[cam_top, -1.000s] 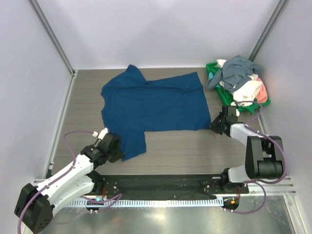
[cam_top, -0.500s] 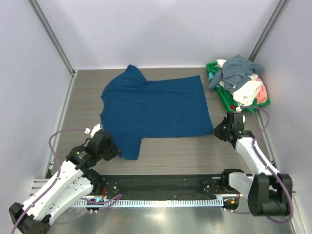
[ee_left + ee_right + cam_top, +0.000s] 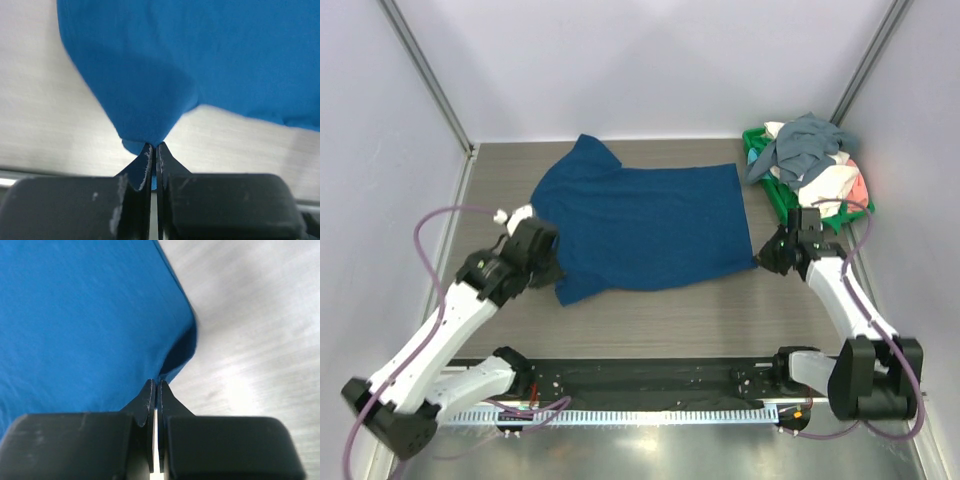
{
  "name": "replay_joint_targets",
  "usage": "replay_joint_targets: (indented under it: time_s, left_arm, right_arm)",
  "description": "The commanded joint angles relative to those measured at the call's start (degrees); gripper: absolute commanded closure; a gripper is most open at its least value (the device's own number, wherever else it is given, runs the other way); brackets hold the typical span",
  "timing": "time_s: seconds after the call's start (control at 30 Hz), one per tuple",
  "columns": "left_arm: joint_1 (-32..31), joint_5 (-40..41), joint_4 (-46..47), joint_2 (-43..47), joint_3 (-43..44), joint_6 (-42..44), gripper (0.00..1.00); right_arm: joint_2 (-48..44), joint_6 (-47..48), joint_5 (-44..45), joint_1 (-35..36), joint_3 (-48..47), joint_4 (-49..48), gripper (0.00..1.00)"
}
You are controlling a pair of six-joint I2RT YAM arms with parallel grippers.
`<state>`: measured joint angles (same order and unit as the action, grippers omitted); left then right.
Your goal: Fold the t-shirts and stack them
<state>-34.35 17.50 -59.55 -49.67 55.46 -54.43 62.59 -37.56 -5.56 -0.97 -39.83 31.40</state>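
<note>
On the wooden table [image 3: 700, 315], centre: one dark blue t-shirt [image 3: 645, 225], spread flat, near sleeve tip clamped in the left gripper [image 3: 154, 146], near hem corner clamped in the right gripper [image 3: 154, 382]; further t-shirts [image 3: 815, 165] heaped in a green basket [image 3: 756, 160], far right corner.

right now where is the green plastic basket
In the top view the green plastic basket sits at the table's far right corner, heaped with grey, white and pink shirts, right of the spread dark blue t-shirt and beyond the right gripper.
</note>
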Motion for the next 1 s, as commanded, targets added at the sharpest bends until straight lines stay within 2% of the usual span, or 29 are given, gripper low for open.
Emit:
replay_joint_targets:
  time_s: [0.0,0.2,0.3,0.53,0.73,0.83,0.87,0.93,0.97]
  left_arm:
    - [4.4,4.5,3.4,-8.6,8.6,11.0,1.00]
    - [17.0,-4.4,8.9,-22.8,19.0,19.4,1.00]
    - [19.7,-5.6,9.6,-31.5,24.0,22.3,1.00]
    - [22.6,-6.7,9.6,-47.4,36.6,25.8,1.00]
    - [24.2,-6.7,8.5,-57.2,46.8,28.5,1.00]
    - [24.9,-7.0,5.4,-64.6,55.8,30.9,0.99]
    - [25.4,-7.0,4.0,-68.9,60.9,31.2,0.93]
    - [25.9,-7.9,0.0,-72.7,66.5,31.8,0.83]
    - [26.1,-10.4,-0.6,-74.2,68.4,31.8,0.64]
  right_arm:
    - [6.2,1.5,-0.8,0.1,-8.0,-3.0,0.99]
    - [17.9,1.2,-0.3,0.1,-15.9,-5.8,0.99]
    - [24.4,1.0,-0.2,0.1,-20.4,-6.7,0.99]
    - [35.6,-0.7,0.0,-0.2,-30.0,-7.3,0.99]
    - [43.6,-2.3,1.3,-0.2,-36.2,-7.6,0.99]
    - [46.7,-2.5,0.9,-0.2,-38.6,-7.8,0.99]
    - [47.4,-2.3,0.6,-0.2,-39.3,-7.7,0.99]
    - [49.0,-1.9,0.5,-0.3,-41.1,-7.6,0.82]
    - [49.2,-1.7,1.0,-0.3,-41.5,-7.2,0.64]
